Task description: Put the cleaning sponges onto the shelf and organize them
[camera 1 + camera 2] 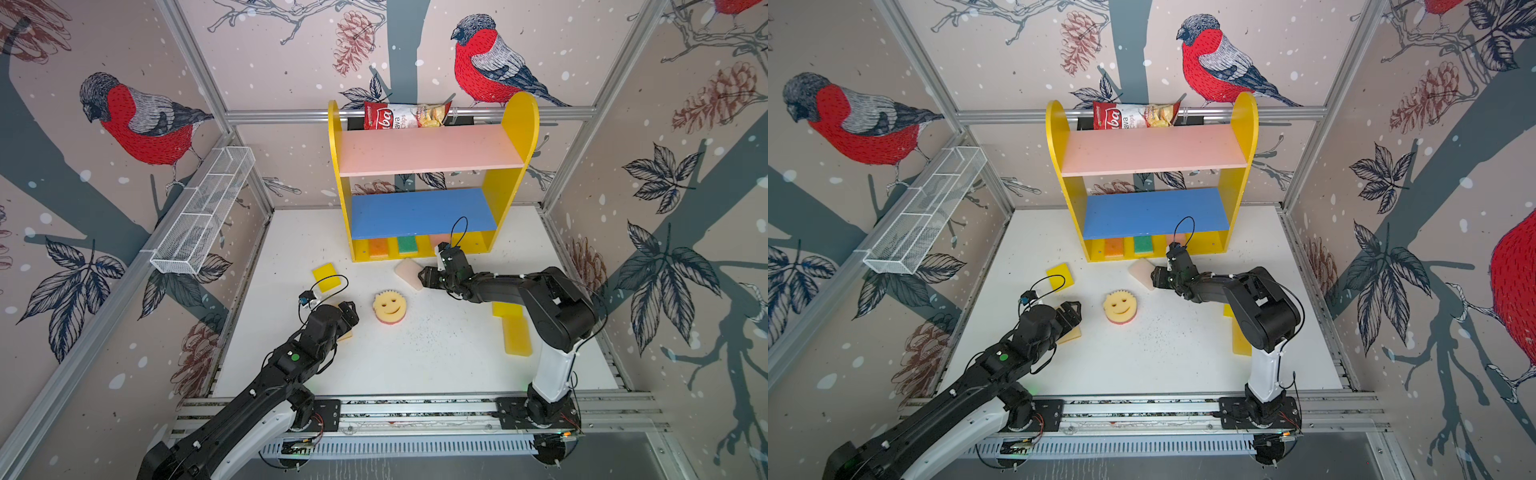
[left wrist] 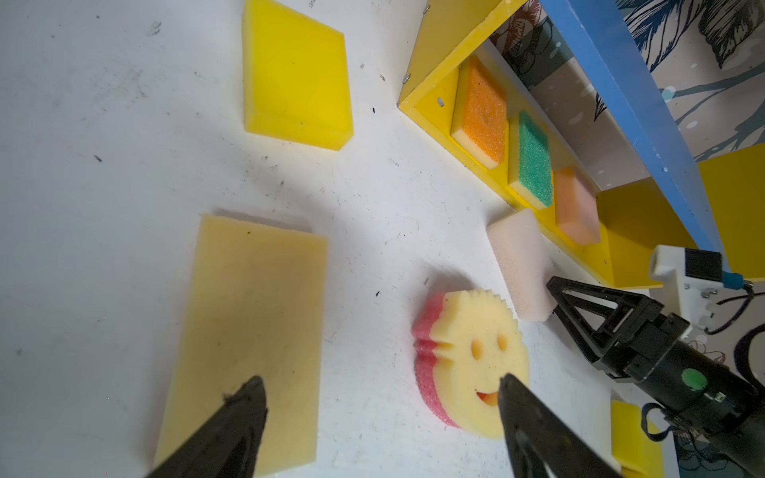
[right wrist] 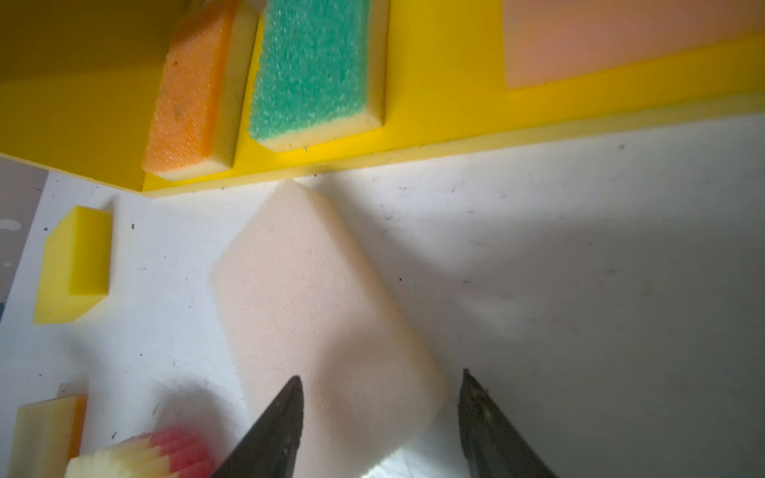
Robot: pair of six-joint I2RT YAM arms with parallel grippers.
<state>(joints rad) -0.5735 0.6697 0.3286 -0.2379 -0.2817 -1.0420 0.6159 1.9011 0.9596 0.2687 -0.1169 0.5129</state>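
Observation:
A cream sponge (image 3: 314, 298) lies slantwise on the white table in front of the shelf (image 1: 515, 174). My right gripper (image 3: 381, 375) is open and straddles its near end, with a gap at one finger. Orange (image 1: 378, 247), green (image 1: 407, 244) and salmon (image 1: 438, 240) sponges lie on the shelf's yellow base. My left gripper (image 2: 381, 380) hangs open and empty over bare table, between a pale yellow sponge (image 2: 248, 323) and the round smiley sponge (image 2: 476, 356). A bright yellow sponge (image 1: 326, 275) lies left of the shelf. Two more yellow sponges (image 1: 517, 332) sit partly hidden beside the right arm.
A red-and-white chips bag (image 1: 405, 115) rests behind the shelf's pink upper board. A white wire-mesh basket (image 1: 203, 216) hangs on the left wall. The pink and blue boards carry nothing. Crumbs dot the table near the smiley sponge.

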